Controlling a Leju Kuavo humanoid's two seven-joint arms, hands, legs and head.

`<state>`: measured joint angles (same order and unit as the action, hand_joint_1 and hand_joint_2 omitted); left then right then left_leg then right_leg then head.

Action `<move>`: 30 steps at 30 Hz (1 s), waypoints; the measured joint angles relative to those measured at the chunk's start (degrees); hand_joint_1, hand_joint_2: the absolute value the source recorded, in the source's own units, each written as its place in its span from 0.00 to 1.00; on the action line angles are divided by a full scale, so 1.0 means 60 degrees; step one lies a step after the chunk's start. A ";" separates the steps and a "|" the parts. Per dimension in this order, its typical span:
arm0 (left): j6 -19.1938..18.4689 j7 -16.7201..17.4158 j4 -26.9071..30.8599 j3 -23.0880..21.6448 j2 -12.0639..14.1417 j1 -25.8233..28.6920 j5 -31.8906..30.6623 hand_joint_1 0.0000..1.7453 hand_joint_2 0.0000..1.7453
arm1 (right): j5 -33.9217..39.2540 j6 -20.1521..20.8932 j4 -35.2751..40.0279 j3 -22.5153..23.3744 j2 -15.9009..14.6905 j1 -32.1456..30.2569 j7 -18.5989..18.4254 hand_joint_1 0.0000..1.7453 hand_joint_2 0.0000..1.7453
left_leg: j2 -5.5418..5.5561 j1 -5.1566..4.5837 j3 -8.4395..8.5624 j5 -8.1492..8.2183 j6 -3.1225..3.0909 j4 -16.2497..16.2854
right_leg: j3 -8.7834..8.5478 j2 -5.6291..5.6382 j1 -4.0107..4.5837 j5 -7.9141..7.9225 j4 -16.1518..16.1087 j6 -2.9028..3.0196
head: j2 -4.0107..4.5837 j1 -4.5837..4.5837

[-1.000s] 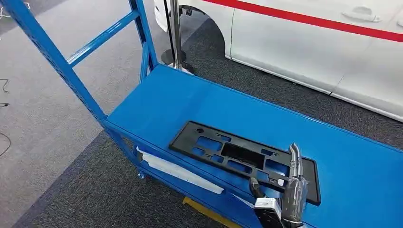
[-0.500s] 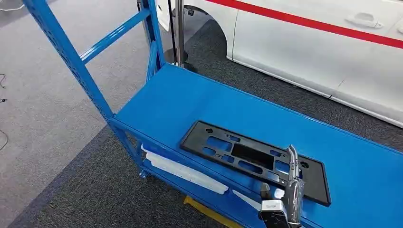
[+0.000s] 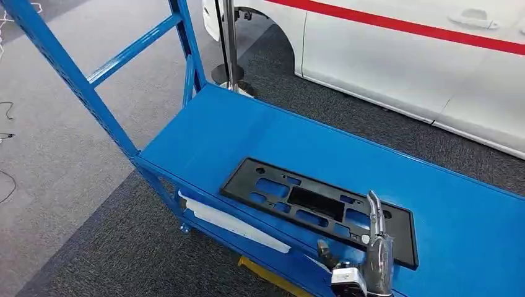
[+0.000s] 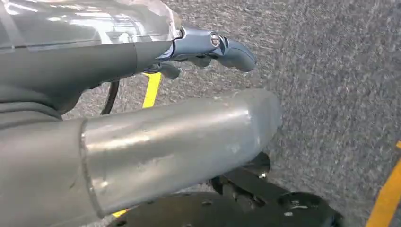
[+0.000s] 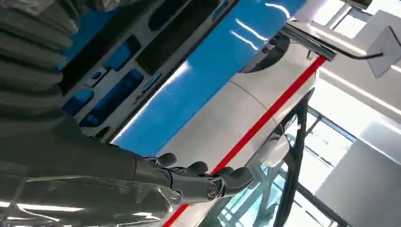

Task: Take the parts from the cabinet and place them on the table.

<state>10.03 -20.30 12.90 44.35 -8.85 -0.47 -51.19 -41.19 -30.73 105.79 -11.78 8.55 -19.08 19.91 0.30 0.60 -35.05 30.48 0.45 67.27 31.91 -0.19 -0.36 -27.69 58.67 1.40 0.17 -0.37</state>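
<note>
A flat black plastic part with several cut-outs lies on the top of the blue cabinet shelf. My right hand comes up from below over the part's near right edge, fingers stretched out and holding nothing; whether it touches the part I cannot tell. From the right wrist, that right hand is open, with the black part and the blue shelf beyond it. My left hand hangs over the grey carpet, holding nothing.
Long white parts lie on the lower shelf. Blue uprights rise at the cabinet's left end. A white car with a red stripe stands behind, a pole on a round base beside it. Yellow floor line.
The whole view swung aside and came back, so the camera moved. My right hand stands a little lower and further left against the black part than a second ago.
</note>
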 joint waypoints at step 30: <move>-0.0069 0.0000 0.0000 0.0499 -0.0044 -0.0135 -0.1261 0.00 0.00 | -0.8126 -0.1505 -0.1028 0.1231 0.0357 0.0193 -0.3271 0.00 1.00 | -0.0020 0.0002 -0.0180 0.0276 0.0011 0.0448 | 0.0052 0.0022 -0.0024 0.0087 -0.0036 0.0002 | 0.0000 0.0000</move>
<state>9.62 -20.31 12.90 47.34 -9.11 -1.28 -58.75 -89.94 -39.76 99.62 -4.40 10.69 -17.92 0.28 0.18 0.61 -36.13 32.13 0.51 69.95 32.22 -0.06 -0.50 -27.17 58.46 1.41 0.17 -0.37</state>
